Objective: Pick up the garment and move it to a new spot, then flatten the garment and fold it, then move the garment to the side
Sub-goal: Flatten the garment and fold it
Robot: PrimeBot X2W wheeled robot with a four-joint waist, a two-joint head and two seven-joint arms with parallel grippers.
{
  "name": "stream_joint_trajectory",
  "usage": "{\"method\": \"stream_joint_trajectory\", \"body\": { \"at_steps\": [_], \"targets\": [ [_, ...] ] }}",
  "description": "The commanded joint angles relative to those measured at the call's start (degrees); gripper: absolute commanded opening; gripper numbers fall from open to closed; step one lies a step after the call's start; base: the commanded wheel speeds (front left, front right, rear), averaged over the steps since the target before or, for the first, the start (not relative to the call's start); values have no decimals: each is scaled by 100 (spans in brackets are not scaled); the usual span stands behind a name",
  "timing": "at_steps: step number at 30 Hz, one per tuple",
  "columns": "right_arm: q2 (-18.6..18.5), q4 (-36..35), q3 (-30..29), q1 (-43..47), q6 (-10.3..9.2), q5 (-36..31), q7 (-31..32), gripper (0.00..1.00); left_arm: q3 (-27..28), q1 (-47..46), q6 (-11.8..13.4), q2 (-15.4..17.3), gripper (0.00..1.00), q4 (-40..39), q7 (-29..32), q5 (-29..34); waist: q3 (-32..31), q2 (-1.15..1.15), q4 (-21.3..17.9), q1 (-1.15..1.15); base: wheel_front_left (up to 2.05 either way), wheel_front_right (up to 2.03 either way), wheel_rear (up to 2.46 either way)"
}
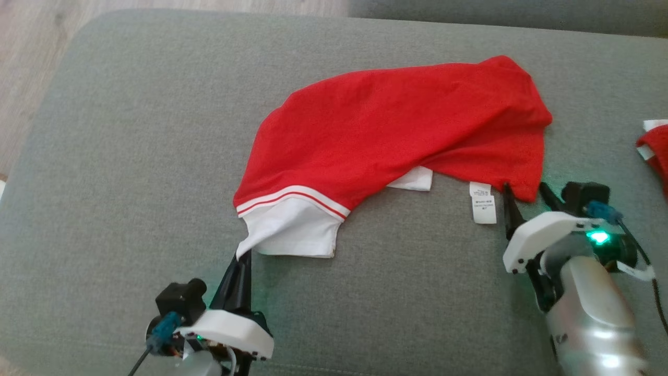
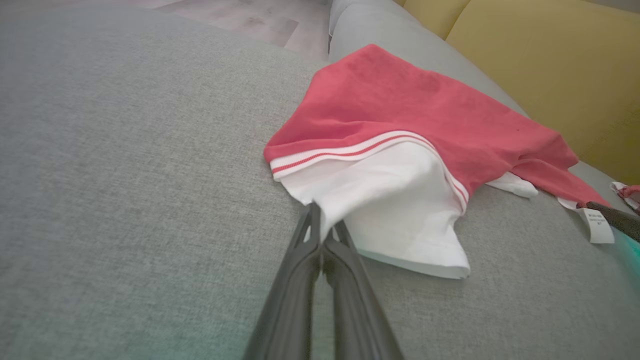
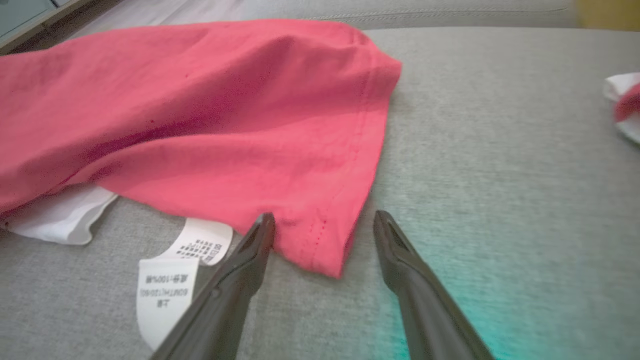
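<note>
Left hand [image 1: 242, 257] pinches the garment's [image 1: 396, 120] limp white corner (striped band above); right hand [image 1: 524, 190] gapes.

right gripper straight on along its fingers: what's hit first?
The garment: its red hem corner lies between the open fingers of the right gripper. Probably met first; gripper height above the cushion is unclear.

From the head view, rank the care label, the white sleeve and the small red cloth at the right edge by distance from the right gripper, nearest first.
1. The care label, just left of the right gripper.
2. The small red cloth, at the right edge.
3. The white sleeve, far to the left.
</note>
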Motion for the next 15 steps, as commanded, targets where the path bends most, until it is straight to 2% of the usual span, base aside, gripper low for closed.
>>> {"method": "stream_joint_trajectory", "body": {
  "at_steps": [1,4,5,6,7,8,15],
  "targets": [
    [-19,129,147,-296,37,-64,79,100,197,-94,52,27,0,-200,-71,50,38,0,42,-1,0,0,0],
    [-19,365,224,-400,37,-57,124,100,213,-80,65,38,0,-234,-72,48,45,0,45,-1,0,0,0],
    [-19,457,262,-444,37,-25,117,84,230,-74,73,45,0,-256,-72,47,41,0,40,-1,0,0,0],
    [-19,523,302,-485,37,8,67,40,250,-66,79,53,0,-281,-72,46,31,0,30,-1,0,0,0],
    [-19,576,344,-522,37,37,0,27,270,-58,83,62,0,-306,-72,46,10,0,11,-1,0,0,0],
    [-19,631,382,-553,37,67,-51,0,287,-52,84,73,0,-333,-72,46,-13,0,-7,-1,0,0,0],
    [-19,663,801,-709,37,641,-641,0,489,25,-59,117,0,-723,-63,-196,-421,0,-242,-1,0,0,0]
  ]
}}
